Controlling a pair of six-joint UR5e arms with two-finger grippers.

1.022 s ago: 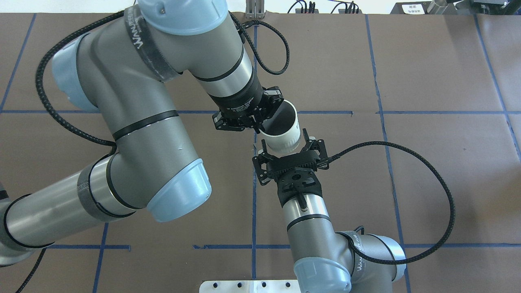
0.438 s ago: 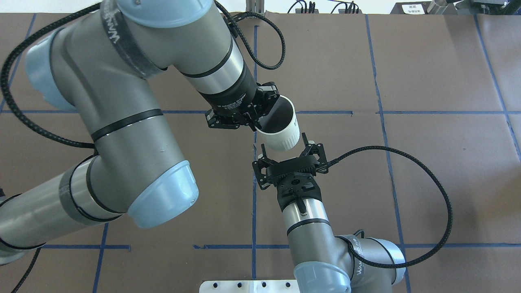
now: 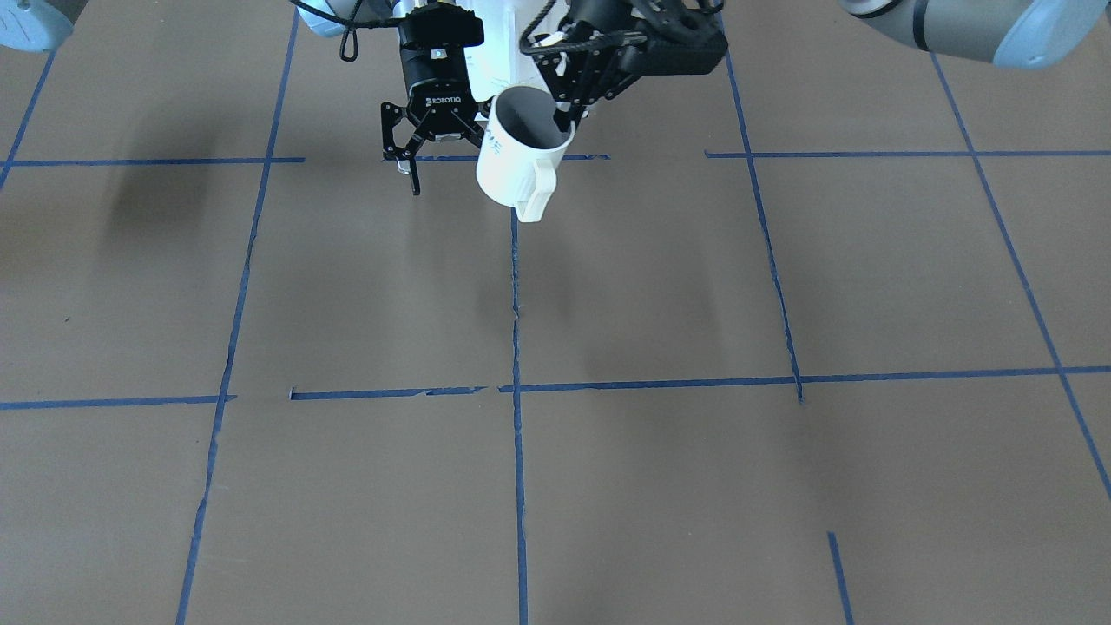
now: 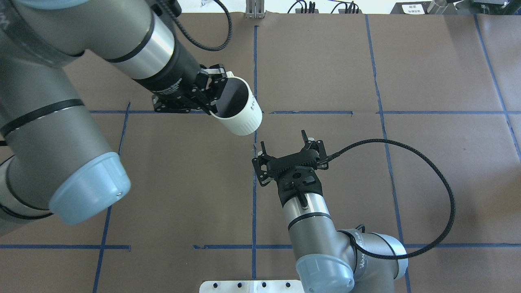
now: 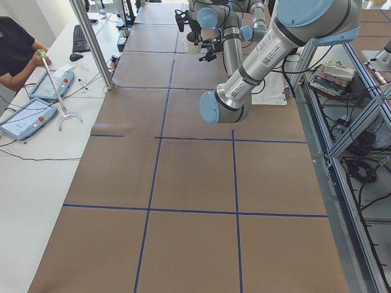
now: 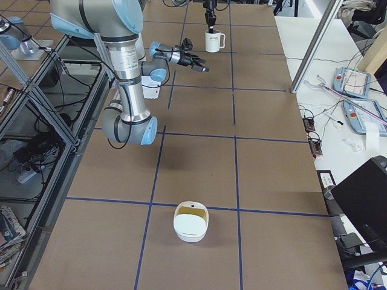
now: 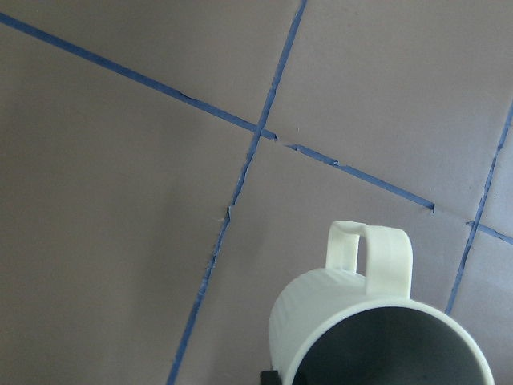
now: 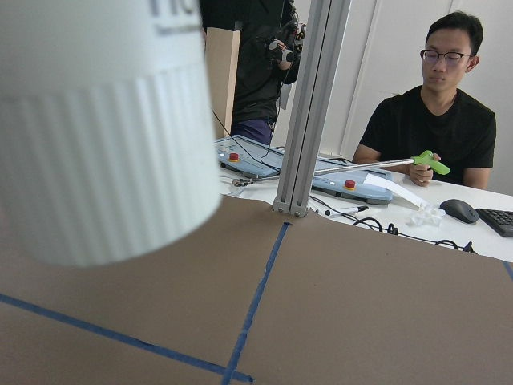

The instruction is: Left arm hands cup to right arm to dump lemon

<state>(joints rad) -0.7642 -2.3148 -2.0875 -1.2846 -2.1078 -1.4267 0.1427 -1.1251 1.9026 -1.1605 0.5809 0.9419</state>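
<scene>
Above the middle of the surface, the cup is held close to upright, one wall of its rim pinched by the fingers of the left gripper, its handle turned away from the robot. Near it, but clear of it, the right gripper is seen with fingers spread wide and nothing between them. No lemon can be made out; the grey inside is shown only in part. Trouble is judged likeliest from that thin rim pinch: a nudge from the right fingers could swing the cup or slip it loose. Were the cup tipped that way, no lemon would be spilled. And should the pinch be let go before a firm clamp is made lower on the body, the cup would be dropped.
</scene>
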